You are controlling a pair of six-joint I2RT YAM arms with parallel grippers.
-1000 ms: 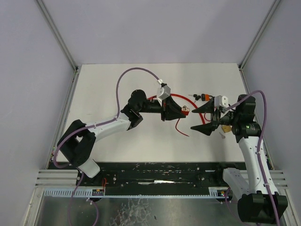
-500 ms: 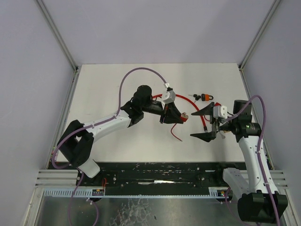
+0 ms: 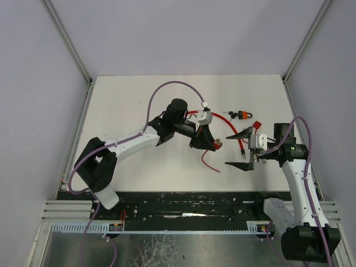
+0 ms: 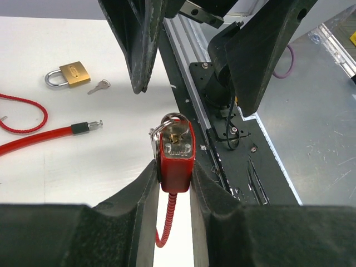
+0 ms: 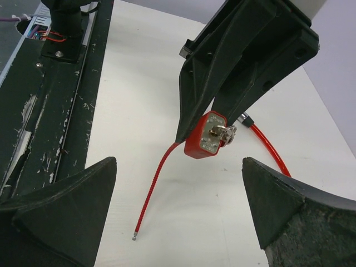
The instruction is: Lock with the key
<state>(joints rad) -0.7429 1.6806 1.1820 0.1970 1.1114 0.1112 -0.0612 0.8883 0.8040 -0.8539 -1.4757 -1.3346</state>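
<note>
A red padlock [image 4: 177, 156] sits clamped between the fingers of my left gripper [image 4: 175, 172], held off the table. A silver key [image 4: 175, 125] on a ring sticks out of its keyhole face. A thin red cable [image 5: 153, 189] hangs from the lock down to the table. My right gripper [image 5: 178, 206] stands wide open, facing the lock [image 5: 204, 136] and the key [image 5: 225, 132] at a short distance, touching neither. In the top view the left gripper [image 3: 213, 145] and the right gripper [image 3: 237, 149] point at each other over the table's middle.
A brass padlock [image 4: 72, 73] and a small loose key [image 4: 100, 85] lie on the white table. A thick red cable [image 4: 33, 139] with a black end runs past them. An orange and black lock [image 3: 243, 115] lies at the back. The black rail [image 5: 50, 94] lines the near edge.
My left arm has carried the red padlock a little lower. The right gripper's jaws have spread wider and it has come down a little.
</note>
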